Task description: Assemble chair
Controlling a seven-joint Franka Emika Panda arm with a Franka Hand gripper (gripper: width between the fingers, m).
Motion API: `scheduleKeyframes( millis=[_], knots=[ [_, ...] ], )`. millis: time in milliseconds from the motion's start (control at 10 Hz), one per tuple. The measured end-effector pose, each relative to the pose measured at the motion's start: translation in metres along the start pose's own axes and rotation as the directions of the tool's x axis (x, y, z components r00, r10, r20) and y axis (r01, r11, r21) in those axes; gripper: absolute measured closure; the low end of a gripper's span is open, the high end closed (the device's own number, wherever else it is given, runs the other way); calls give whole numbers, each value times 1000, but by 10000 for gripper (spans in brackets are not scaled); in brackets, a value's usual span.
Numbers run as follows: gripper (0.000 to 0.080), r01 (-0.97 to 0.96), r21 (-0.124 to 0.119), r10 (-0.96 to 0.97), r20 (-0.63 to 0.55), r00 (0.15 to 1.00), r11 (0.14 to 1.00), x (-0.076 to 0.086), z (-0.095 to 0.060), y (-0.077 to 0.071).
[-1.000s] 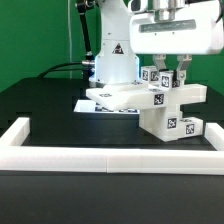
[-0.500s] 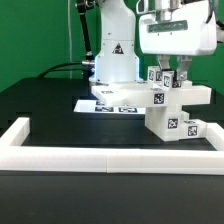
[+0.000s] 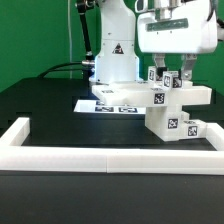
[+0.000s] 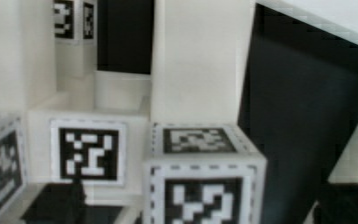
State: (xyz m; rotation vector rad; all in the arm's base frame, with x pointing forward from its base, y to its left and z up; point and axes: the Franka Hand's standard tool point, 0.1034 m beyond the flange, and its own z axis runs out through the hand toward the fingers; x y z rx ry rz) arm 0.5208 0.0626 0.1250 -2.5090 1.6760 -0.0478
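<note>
The partly built white chair (image 3: pixel 150 97) is a flat seat plate with tagged blocks above and below it. It is at the exterior view's right, and its lowest block (image 3: pixel 172 123) is close to the black table. My gripper (image 3: pixel 172 76) comes down from above and is open above a small tagged upright part (image 3: pixel 168 81) on top of the seat. In the wrist view that tagged part (image 4: pixel 197 165) fills the near field, with more white chair pieces (image 4: pixel 123 70) beyond it. My fingertips show at the bottom left and bottom right there.
The marker board (image 3: pixel 108 106) lies flat on the table behind the chair, in front of the arm's base (image 3: pixel 115 55). A low white fence (image 3: pixel 110 161) runs along the table's front and turns back at both ends.
The gripper has turned and the chair assembly has shifted slightly toward the exterior view's right over the last second. They have hardly moved in the last half second.
</note>
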Motion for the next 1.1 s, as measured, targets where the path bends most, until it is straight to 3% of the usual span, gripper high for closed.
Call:
scheduleKeyframes(
  millis=[500,1100],
  knots=[
    [150,85,8,-85,9,996,996,28,-21,0],
    [150,88,5,-88,7,996,996,27,-18,1]
  ],
)
